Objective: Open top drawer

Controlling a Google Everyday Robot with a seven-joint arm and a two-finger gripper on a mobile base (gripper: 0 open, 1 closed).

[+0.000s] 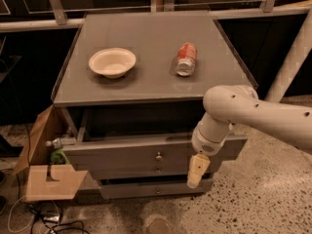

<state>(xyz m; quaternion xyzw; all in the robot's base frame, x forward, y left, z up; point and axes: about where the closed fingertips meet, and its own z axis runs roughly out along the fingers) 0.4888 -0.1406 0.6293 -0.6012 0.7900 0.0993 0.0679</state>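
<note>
The top drawer (122,156) is a wide grey front with a small round metal knob (159,156) at its centre. It stands pulled out from the grey cabinet (146,89), with a dark gap (141,121) above its front edge. My gripper (197,170) hangs from the white arm (253,113). It sits in front of the right part of the drawer front, to the right of the knob and slightly below it. It holds nothing that I can see.
A white bowl (112,62) and a red can lying on its side (185,58) sit on the cabinet top. A narrower drawer (146,189) lies below. A cardboard box (46,179), a bottle (61,142) and cables (44,218) lie on the left floor.
</note>
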